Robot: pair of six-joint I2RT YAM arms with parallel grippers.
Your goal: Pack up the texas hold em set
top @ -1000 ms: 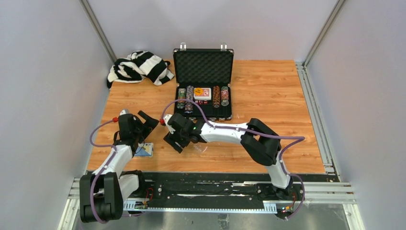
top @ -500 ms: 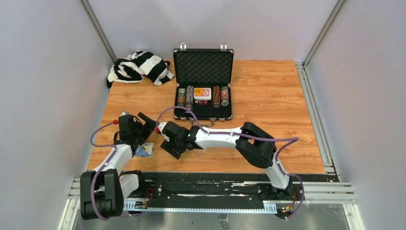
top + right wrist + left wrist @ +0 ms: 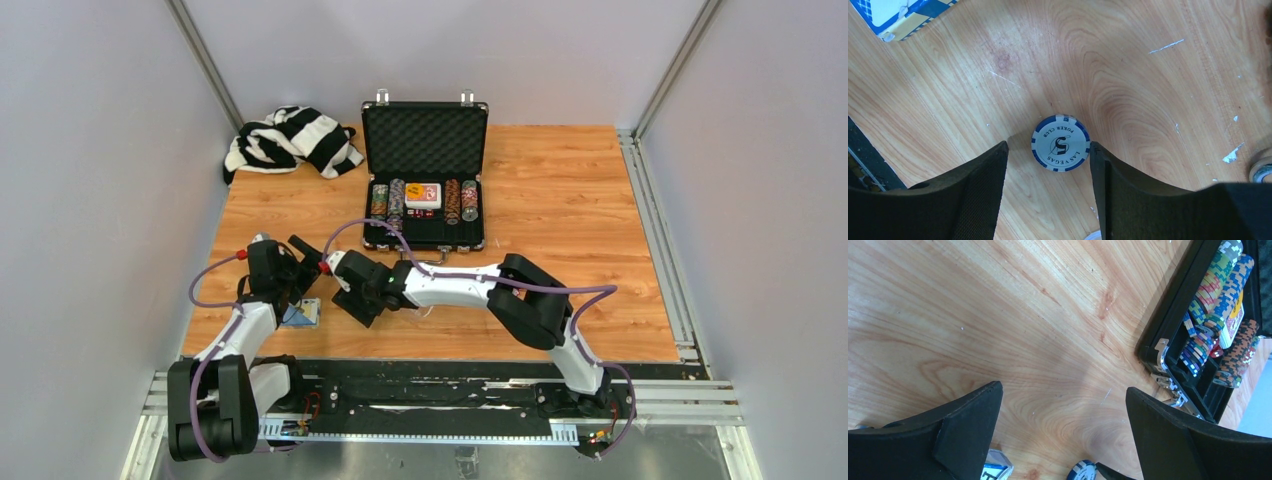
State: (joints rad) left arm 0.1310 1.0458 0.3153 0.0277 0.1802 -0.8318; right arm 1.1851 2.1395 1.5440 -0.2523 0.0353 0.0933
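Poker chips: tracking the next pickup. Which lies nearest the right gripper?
The blue-and-white chip marked 5, flat on the table between the right gripper's fingers; more chips sit in the briefcase.

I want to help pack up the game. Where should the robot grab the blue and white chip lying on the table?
By its rim, on two opposite edges, coming straight down from above. The chip lies flat on the table, face up and thin, so only its round edge offers a hold. The right gripper hangs over it, a finger on each side, jaws open.
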